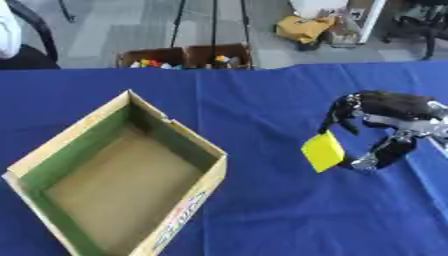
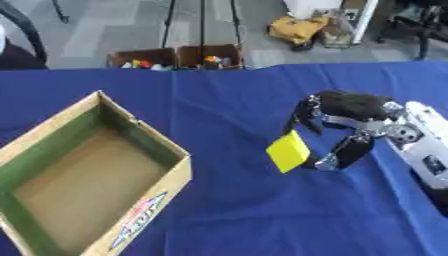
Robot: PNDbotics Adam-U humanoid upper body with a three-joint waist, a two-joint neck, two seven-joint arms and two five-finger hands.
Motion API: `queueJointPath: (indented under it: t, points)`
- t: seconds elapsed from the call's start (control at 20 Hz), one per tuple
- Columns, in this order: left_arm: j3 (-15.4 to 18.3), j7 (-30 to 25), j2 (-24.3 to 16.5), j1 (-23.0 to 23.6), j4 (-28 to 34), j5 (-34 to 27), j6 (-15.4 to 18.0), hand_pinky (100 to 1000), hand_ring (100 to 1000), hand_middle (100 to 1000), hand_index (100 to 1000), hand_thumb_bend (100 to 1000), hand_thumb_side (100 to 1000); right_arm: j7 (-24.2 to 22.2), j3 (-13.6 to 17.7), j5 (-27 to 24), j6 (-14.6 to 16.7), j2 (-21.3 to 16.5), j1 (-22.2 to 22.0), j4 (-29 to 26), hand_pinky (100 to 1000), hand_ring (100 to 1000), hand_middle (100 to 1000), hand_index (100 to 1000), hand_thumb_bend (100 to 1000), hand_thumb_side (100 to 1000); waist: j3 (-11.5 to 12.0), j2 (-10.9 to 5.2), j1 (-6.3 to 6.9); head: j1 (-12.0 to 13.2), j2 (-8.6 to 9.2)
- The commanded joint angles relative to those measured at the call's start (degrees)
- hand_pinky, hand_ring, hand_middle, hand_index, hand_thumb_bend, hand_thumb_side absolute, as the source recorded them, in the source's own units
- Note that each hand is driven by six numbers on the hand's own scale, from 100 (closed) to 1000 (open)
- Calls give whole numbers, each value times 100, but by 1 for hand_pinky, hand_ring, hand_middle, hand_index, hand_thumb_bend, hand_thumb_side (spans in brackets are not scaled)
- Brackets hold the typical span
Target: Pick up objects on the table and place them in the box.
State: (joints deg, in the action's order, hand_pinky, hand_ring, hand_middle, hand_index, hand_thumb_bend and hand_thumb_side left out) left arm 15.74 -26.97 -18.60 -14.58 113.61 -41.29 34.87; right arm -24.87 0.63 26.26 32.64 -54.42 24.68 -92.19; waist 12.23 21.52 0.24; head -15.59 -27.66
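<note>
A yellow cube (image 1: 323, 152) hangs just above the blue cloth, pinched by my right hand (image 1: 385, 117), whose curled fingers close on its upper corner and thumb on its lower right side. The arm reaches in from the right edge. To the left sits an open cardboard box (image 1: 173, 131) with green inner walls and a bare brown floor, turned at an angle. Its near corner lies a short way left of the yellow piece. My left hand shows in neither view.
The blue tablecloth (image 1: 262, 215) covers the whole table. Beyond the far edge, two small cardboard boxes (image 1: 185, 56) with coloured items stand on the floor, and a yellow bag (image 1: 304, 27) lies further back.
</note>
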Motion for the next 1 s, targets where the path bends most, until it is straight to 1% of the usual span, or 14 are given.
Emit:
queueJointPath:
  t: [0.05,0.4,0.65,1.0]
  points:
    - [19,14,-190,-6,98,-24,22,696,734,879,955,100,933,135,154,-232,-40,-359,37,-281,782,695,241,476,100,142,9,-173,-45,81,-30]
    - [35,55,-252,3,98,-37,21,695,734,878,955,100,932,395,322,-751,-195,-593,-55,-767,777,689,220,460,100,144,52,-215,-115,210,-91]
    - [48,91,-297,4,98,-29,9,695,734,878,955,100,932,498,416,-1106,-320,-697,-115,-1040,775,685,211,453,100,136,65,-241,-169,352,-135]
    - [45,115,-317,7,98,-22,-1,695,733,877,955,100,931,481,488,-1573,-506,-759,-105,-1279,783,687,203,446,100,139,107,-265,-200,383,-146]
